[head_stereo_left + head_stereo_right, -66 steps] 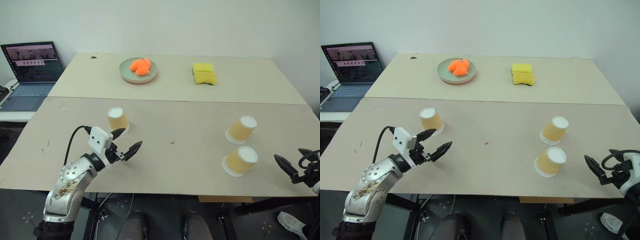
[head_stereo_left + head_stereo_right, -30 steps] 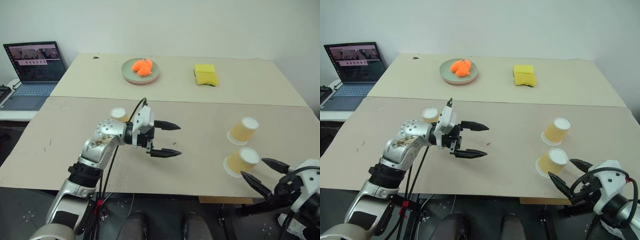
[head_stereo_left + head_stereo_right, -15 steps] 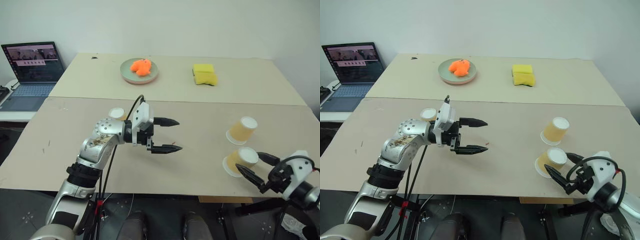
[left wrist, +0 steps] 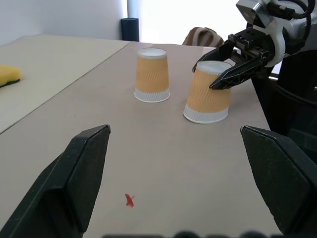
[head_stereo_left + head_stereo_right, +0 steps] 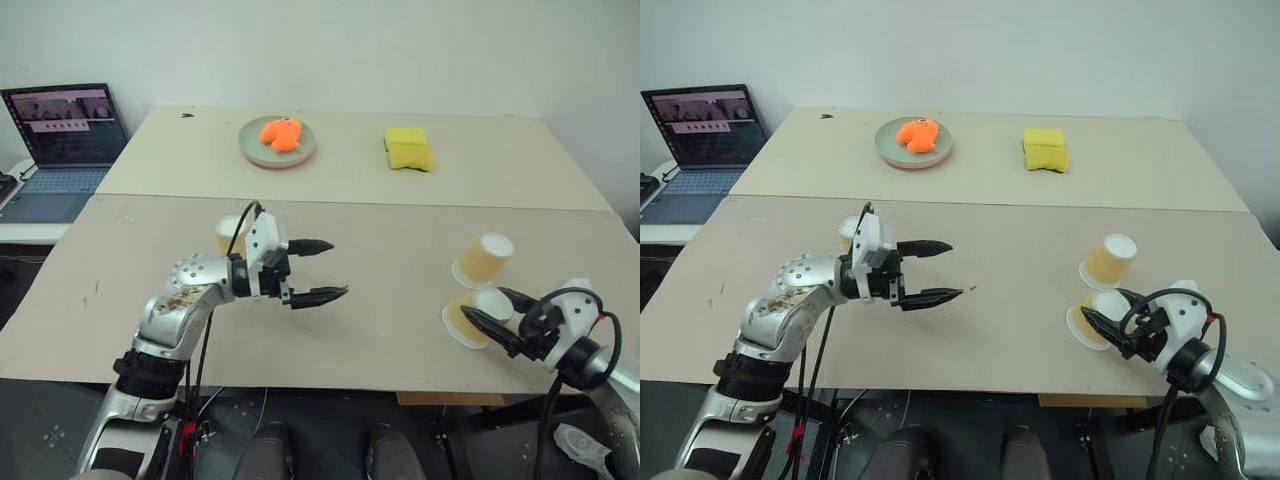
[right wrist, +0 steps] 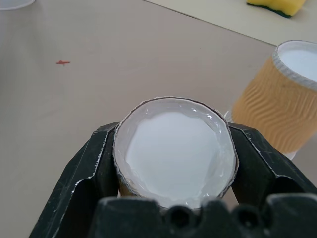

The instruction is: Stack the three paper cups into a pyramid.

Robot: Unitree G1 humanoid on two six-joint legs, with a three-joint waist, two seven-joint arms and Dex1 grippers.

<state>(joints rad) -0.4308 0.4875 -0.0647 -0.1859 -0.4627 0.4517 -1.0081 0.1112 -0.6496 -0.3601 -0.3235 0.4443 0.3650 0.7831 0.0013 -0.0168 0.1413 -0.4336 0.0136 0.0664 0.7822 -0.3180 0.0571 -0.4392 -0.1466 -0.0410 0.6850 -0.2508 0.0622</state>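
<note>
1. The head views show three upside-down paper cups on the beige table [image 5: 400,330]: the near cup [image 5: 468,318] at about 4 o'clock, the far cup [image 5: 484,260] just beyond it at 3 o'clock, and the left cup [image 5: 229,235] at about 9 o'clock, partly hidden behind the left arm. No pyramid stands yet.
2. The right hand [image 5: 503,318] is clamped on the near cup's upper part. The right wrist view shows what the head views cannot: both black fingers [image 6: 91,168] press the cup's sides just under its round white base.
3. The left hand [image 5: 322,268] hangs spread wide over the table's middle, holding nothing, pointing to 3 o'clock.
4. The left wrist view shows the near cup tilted, one edge lifted, and the rippled, tapered walls of both right-side cups.
5. At 12 o'clock lie a plate [image 5: 278,142] with an orange lump and yellow sponges [image 5: 408,148].
</note>
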